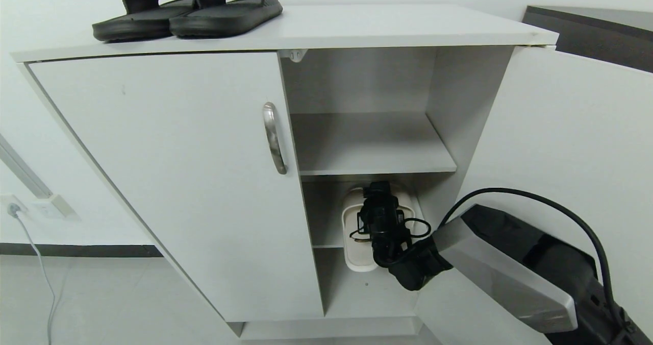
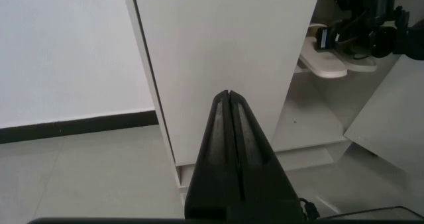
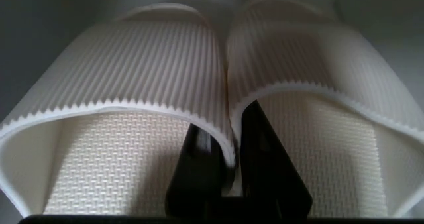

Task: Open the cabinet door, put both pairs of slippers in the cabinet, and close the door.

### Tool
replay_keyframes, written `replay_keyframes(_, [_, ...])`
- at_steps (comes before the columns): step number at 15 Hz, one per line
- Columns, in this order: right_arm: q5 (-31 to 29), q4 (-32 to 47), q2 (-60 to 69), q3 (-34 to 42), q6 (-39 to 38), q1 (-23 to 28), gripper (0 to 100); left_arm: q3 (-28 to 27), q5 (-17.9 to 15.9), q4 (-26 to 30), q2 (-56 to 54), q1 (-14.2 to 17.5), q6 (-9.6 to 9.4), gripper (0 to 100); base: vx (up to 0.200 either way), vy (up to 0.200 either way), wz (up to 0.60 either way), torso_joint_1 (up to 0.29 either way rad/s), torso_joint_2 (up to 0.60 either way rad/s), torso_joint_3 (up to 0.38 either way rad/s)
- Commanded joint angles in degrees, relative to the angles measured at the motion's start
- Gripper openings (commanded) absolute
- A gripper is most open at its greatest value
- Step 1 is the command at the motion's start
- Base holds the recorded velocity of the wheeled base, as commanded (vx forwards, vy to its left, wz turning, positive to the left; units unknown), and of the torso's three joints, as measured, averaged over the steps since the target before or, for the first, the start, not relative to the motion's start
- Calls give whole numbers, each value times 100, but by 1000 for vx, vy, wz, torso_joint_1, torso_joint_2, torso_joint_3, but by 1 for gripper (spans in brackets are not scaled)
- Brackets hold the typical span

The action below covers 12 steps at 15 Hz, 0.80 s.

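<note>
The white cabinet (image 1: 387, 26) has its right door (image 1: 566, 146) swung open and its left door (image 1: 168, 171) closed. A pair of black slippers (image 1: 189, 10) lies on the cabinet top at the left. My right gripper (image 1: 376, 197) is inside the lower compartment, shut on a pair of white slippers (image 1: 357, 255). In the right wrist view its fingers (image 3: 265, 158) pinch the two inner strap edges of the white slippers (image 3: 152, 71) together. My left gripper (image 2: 228, 98) is shut on nothing, low in front of the closed left door, with the white slippers (image 2: 328, 63) off to its side.
The upper shelf (image 1: 372, 146) behind the open door is bare. A metal handle (image 1: 274, 138) runs along the left door's edge. A wall socket with a hanging cable (image 1: 13, 210) is to the cabinet's left, above pale floor (image 1: 102, 304).
</note>
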State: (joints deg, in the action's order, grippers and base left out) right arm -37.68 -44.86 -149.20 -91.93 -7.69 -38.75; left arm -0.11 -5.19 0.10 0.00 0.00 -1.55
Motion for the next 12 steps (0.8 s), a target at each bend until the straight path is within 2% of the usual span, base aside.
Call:
replay_keyframes(1, [-2, 65, -434, -554, 40, 175, 0, 2, 1, -1, 9, 0, 5, 0, 0, 0, 0, 0, 0, 0])
replay_keyframes(8, [147, 628, -540, -1486, 119, 316, 0, 2, 1, -1, 9, 0, 5, 0, 0, 0, 0, 0, 0, 0])
replay_keyframes(12, [138, 760, -698, -1732, 128, 333, 0, 2, -8, -1, 9, 0, 5, 0, 0, 0, 0, 0, 0, 0])
